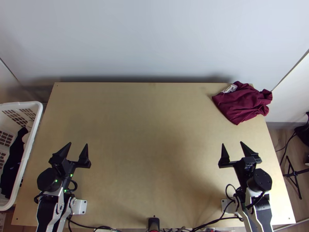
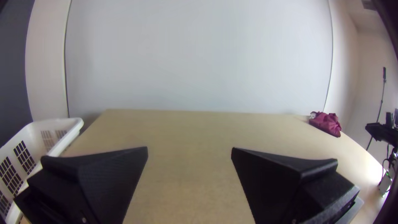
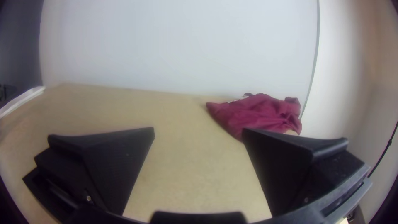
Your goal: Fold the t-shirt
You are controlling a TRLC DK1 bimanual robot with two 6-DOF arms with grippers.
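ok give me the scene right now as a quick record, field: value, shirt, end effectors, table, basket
t-shirt: maroon, bunched, white patch showing
t-shirt place: far right corner of the table, partly past its right edge
fold: not made, cloth in a loose heap
left end effector: open, empty, over the table's left side
right end effector: open, empty, over the right side, nearer than the t-shirt
table: light wood
basket: white, beside the table's left edge, dark cloth inside
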